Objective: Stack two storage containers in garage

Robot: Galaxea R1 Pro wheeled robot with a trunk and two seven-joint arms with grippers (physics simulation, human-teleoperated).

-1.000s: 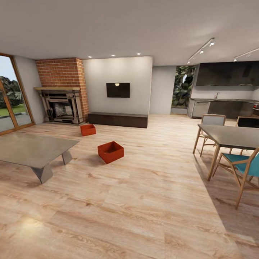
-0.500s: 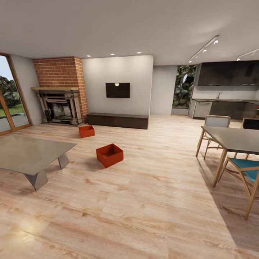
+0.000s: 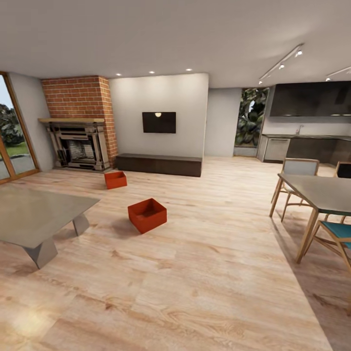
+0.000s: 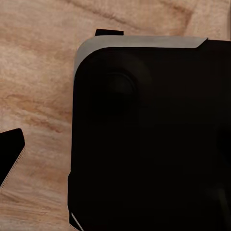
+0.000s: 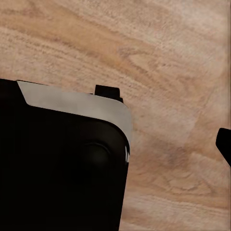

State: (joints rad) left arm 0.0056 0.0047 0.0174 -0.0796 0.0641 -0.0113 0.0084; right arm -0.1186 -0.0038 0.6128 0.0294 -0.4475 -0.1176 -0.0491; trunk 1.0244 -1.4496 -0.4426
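Two orange-red storage containers stand open-topped on the light wood-plank flooring of the living room. The nearer container (image 3: 147,215) sits left of centre in the head view, turned at an angle. The farther container (image 3: 115,179) rests in front of the red-brick fireplace (image 3: 78,122). Both are well ahead of me and nothing touches them. In the left wrist view a dark fingertip (image 4: 10,155) pokes in over the planks beside a black robot part (image 4: 154,139). In the right wrist view another dark fingertip (image 5: 224,144) shows at the edge. The garage is out of view.
A low grey coffee table (image 3: 34,214) stands left of the nearer container. A dining table (image 3: 326,192) with wooden chairs (image 3: 336,234) stands on the right. A long dark low cabinet (image 3: 158,164) and a black wall screen (image 3: 159,122) line the far wall.
The whole head view has shifted: the camera has advanced, so the coffee table slides left, the dining table slides right and the containers look slightly closer. The containers themselves have not moved.
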